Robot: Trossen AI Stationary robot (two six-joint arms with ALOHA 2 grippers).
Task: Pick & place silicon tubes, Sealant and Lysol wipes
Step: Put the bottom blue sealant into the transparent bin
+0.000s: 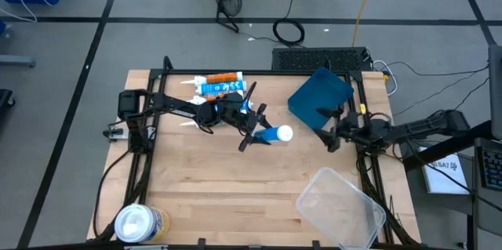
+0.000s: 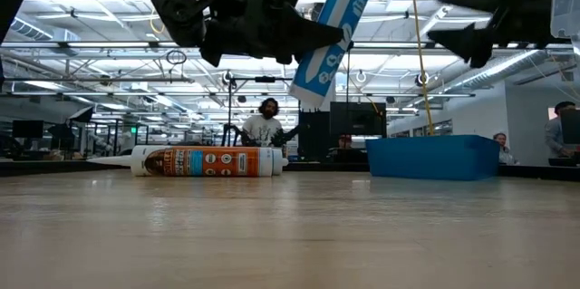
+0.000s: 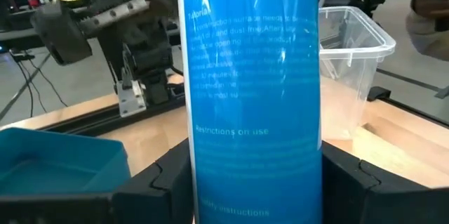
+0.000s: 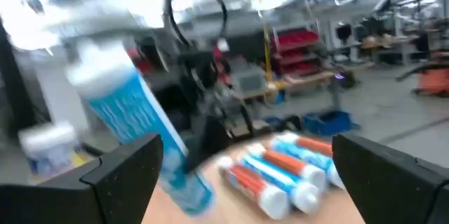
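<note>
The left gripper (image 1: 252, 128) is clenched on a blue tube (image 1: 267, 133), lifted clear of the table (image 1: 235, 195); in the left wrist view the tube (image 3: 252, 90) fills the gap between the two dark fingers (image 3: 161, 182), touching both. In the low view the tube (image 2: 331, 40) hangs tilted, its white end below the fingers. Beyond the fingertips in that wrist view sits the clear tub (image 3: 347, 62), and off to one side the blue bin (image 3: 59, 168). Behind the left gripper, toward the table's far edge, more tubes (image 1: 220, 84) lie side by side on the wood; the low view shows one orange-labelled tube (image 2: 204, 161) lying flat. The right gripper (image 1: 336, 131) hovers near the blue bin (image 1: 320, 97), fingers spread and released, nothing between them; past its fingers (image 4: 126, 175) the right wrist view shows the held tube (image 4: 137, 129) and the lying tubes (image 4: 280, 171). The Lysol wipes (image 1: 141, 222) stand at the near left corner, well apart from both grippers. The clear tub (image 1: 341, 207) rests at the near right corner. People (image 2: 263, 126) sit in the room beyond.
</note>
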